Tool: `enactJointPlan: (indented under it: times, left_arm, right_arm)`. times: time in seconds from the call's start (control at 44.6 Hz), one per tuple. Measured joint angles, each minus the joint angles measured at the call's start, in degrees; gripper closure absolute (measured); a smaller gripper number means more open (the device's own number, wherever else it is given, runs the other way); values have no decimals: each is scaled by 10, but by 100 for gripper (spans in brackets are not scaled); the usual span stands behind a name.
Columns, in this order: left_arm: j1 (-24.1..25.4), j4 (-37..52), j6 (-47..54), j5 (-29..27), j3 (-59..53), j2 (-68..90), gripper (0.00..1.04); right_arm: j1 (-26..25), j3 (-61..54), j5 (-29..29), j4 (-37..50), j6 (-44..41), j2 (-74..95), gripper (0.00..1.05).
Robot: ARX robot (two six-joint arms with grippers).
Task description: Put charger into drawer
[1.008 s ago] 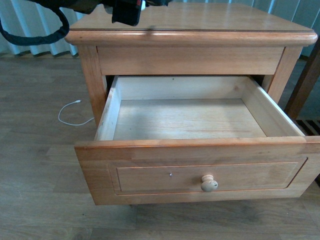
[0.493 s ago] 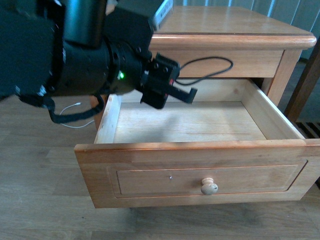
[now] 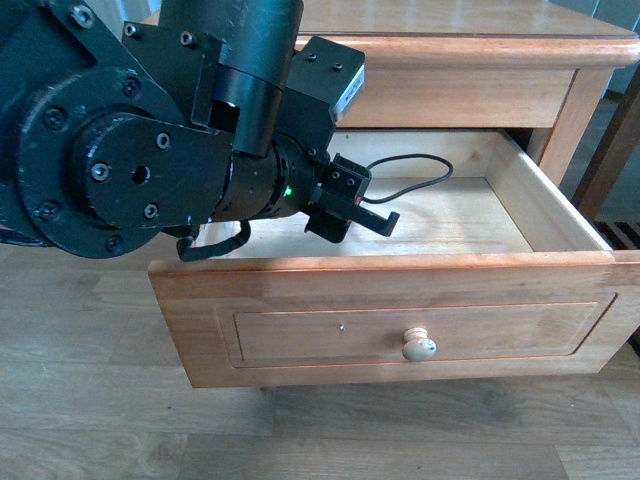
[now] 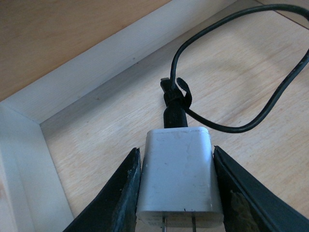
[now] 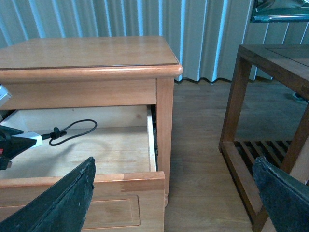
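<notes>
- Charger (image 4: 177, 176): a small white block with rounded corners and a smooth, slightly scuffed matte face; two thin metal prongs (image 4: 193, 223) stick out of one end
- Cable (image 4: 270, 96): thin, black and round, leaving the block's other end through a stubby black plug, then bending into one loose loop pinched together by a small black tie (image 4: 179, 95)
- Left hand (image 4: 176, 151): closed part-way onto the charger, its two black fingers (image 4: 126, 191) pressing the block's long sides, so the block sits squarely between them
- Place of the charger: inside the open drawer (image 3: 400, 335), toward its left side; the loop trails to the right and far side over the drawer's floor, and whether it touches the floor I cannot tell
- Drawer: light, orange-toned wood with a recessed panel front, a round pale knob (image 3: 419, 347) and a small dark dot (image 3: 341, 324) to the left of the knob; inside, the walls and floor are paler raw wood with fine straight grain
- Bedside cabinet (image 3: 450, 20): same warm wood, a glossy top with a rounded edge, and square legs
- Right hand (image 5: 173, 164): spread wide with nothing between its dark fingers, well to the right of the drawer
- Floor (image 3: 80, 390): grey-brown wood planks
- Curtain (image 5: 96, 19): pale blue-grey vertical folds behind the cabinet
- Darker wooden stand (image 5: 270, 53): to the right of the cabinet, with a slatted lower shelf
</notes>
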Motion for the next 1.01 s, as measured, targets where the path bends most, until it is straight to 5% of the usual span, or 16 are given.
enactJointPlan:
  times: [0.045,0.157,0.448,1.008]
  left_arm:
    - [0,-1,-1,0,5,7,64]
    - [0,-1,-4,-3,10,16,42]
    - [4,30,-8,-42,-3,-1,5]
    - [53,50,-71,-119,-143,-261,6]
  right_arm:
    - [0,0,0,0,0,0,8]
    - [0,0,0,0,0,0,8]
    - [0,0,0,0,0,0,8]
    - [0,0,0,0,0,0,8]
